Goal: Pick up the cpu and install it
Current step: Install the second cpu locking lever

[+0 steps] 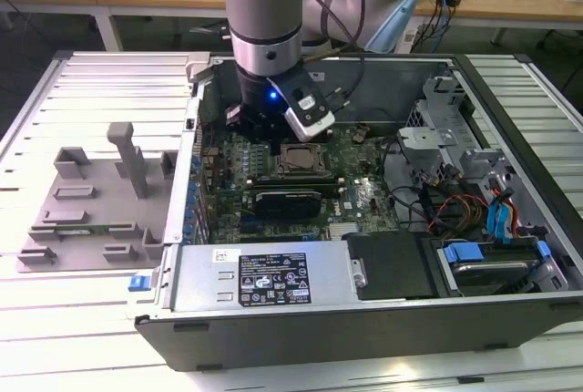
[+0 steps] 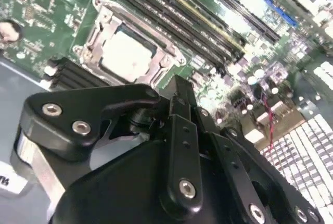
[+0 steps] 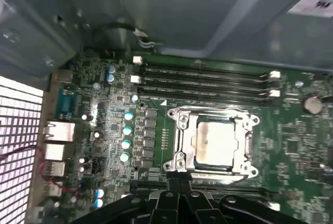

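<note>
The cpu (image 3: 215,138) lies flat in the metal socket frame (image 3: 179,140) on the green motherboard, its pale silvery top facing up. It also appears as the cpu (image 2: 126,54) in the second wrist view and as the cpu (image 1: 299,159) in the exterior view. My gripper (image 1: 262,139) hangs inside the open computer case, just to the exterior view's left of the socket. In both wrist views its black fingers (image 3: 179,182) are pressed together with nothing between them, and the gripper (image 2: 179,96) stands a little above the board beside the socket.
A grey plastic fixture tray (image 1: 91,201) sits on the table at the exterior view's left, outside the case. The case walls (image 1: 196,118), memory slots (image 3: 208,81), silver-grey power supply (image 1: 264,278), drive cage and cables (image 1: 455,201) crowd the board.
</note>
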{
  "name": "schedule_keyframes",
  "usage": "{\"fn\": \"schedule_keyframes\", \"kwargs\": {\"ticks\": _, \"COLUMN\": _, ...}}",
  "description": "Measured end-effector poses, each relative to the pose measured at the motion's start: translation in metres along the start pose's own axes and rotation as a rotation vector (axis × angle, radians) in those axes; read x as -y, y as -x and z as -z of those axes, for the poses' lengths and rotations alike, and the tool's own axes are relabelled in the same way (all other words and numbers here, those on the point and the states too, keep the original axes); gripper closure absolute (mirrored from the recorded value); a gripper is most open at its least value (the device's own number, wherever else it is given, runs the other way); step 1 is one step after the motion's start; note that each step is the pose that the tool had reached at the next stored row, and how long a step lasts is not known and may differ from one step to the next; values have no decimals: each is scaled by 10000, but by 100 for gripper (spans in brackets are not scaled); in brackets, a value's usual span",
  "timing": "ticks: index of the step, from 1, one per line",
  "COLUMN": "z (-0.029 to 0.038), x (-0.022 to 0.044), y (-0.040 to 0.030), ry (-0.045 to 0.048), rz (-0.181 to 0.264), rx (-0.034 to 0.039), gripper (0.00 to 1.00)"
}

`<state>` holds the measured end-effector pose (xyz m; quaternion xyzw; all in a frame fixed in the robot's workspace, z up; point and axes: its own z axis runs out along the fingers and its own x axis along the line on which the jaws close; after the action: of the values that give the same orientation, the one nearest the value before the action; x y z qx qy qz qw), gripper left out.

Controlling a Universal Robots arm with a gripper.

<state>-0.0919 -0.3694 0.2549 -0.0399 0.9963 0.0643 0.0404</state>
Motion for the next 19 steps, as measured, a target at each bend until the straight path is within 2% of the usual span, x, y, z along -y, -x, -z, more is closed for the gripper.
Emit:
{"fn": "schedule_keyframes", "kwargs": {"ticks": 3, "z": -12, "x": 14, "y": 167, "ry": -7, "rz": -16, "rx": -8, "gripper": 89}}
{"fn": "schedule_keyframes", "kwargs": {"ticks": 4, "z": -22, "x": 19, "y": 204, "ry": -21, "rz": -107, "rx": 0, "gripper": 89}}
{"fn": "schedule_keyframes", "kwargs": {"ticks": 7, "z": -30, "x": 29, "y": 203, "ry": -56, "rz": -416, "rx": 38, "gripper": 89}}
{"fn": "schedule_keyframes", "kwargs": {"ticks": 11, "z": -34, "x": 125, "y": 195, "ry": -67, "rz": -509, "rx": 49, "gripper": 89}}
{"fn": "schedule_keyframes", "kwargs": {"ticks": 13, "z": -110, "x": 170, "y": 184, "ry": -74, "rz": -588, "rx": 58, "gripper": 89}}
{"fn": "schedule_keyframes", "kwargs": {"ticks": 15, "z": -190, "x": 182, "y": 163, "ry": -75, "rz": -611, "rx": 62, "gripper": 89}}
{"fn": "schedule_keyframes", "kwargs": {"ticks": 17, "z": -279, "x": 189, "y": 87, "ry": -77, "rz": -625, "rx": 63, "gripper": 89}}
{"fn": "schedule_keyframes", "kwargs": {"ticks": 19, "z": -319, "x": 192, "y": 64, "ry": -71, "rz": -626, "rx": 64, "gripper": 89}}
